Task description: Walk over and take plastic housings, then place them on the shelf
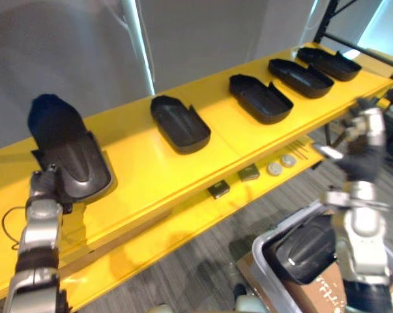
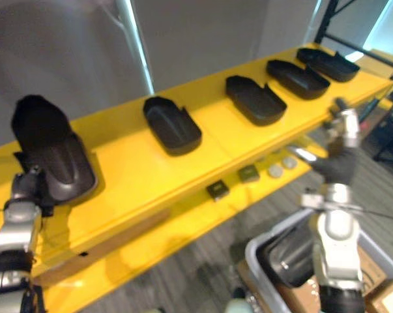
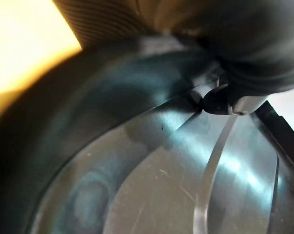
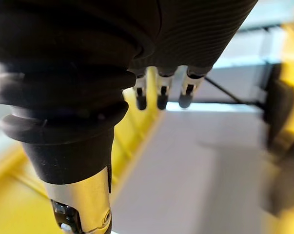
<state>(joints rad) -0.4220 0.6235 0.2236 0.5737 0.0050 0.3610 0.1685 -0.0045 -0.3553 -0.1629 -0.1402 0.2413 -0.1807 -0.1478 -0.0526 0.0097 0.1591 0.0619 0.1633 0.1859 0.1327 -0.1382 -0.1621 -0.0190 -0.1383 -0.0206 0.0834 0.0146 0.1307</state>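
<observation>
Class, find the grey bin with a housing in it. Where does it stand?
In the left eye view the grey bin stands on the floor at lower right, before the yellow shelf, below the right robot hand.

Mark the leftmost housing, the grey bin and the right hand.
leftmost housing [image 1: 75, 163], left eye view, raised top face
grey bin [image 1: 284, 226], left eye view, upper rim
right hand [image 1: 364, 156], left eye view, dark cover

Strong light floods the yellow shelf, with pale glare at its far right end and a thin bright strip on the grey wall behind. The black housings cast soft, short shadows. By my left hand, the end housing gleams in pale streaks.
</observation>
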